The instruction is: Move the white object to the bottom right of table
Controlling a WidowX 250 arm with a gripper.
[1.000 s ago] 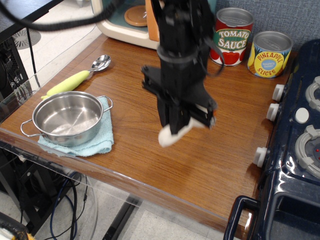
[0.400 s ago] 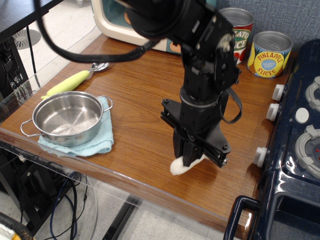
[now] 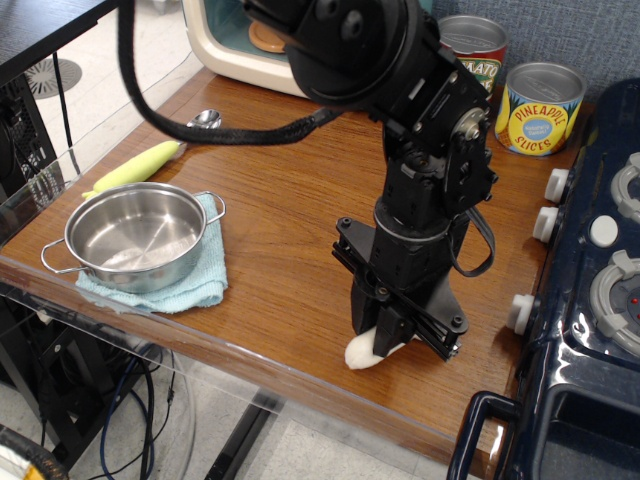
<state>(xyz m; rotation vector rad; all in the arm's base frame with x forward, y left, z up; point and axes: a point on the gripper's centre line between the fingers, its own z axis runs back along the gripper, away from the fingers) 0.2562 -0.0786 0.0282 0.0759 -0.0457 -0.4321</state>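
Observation:
The white object point(image 3: 362, 353) is a small toy mushroom; only its cream-white stem end shows, poking out below the black gripper point(image 3: 385, 338). The cap is hidden by the gripper body. The gripper is shut on it and holds it low at the brown wood-grain table point(image 3: 290, 250), near the front right edge, close to the dark blue toy stove. I cannot tell whether the stem touches the tabletop.
A steel pot point(image 3: 135, 236) sits on a light blue cloth point(image 3: 195, 285) at the front left. A yellow-handled spoon point(image 3: 150, 160) lies behind it. Two cans point(image 3: 540, 108) stand at the back right. The toy stove point(image 3: 590, 300) with white knobs borders the right side.
The gripper has carried the white object from the table's middle toward the front right and lowered it close to the tabletop.

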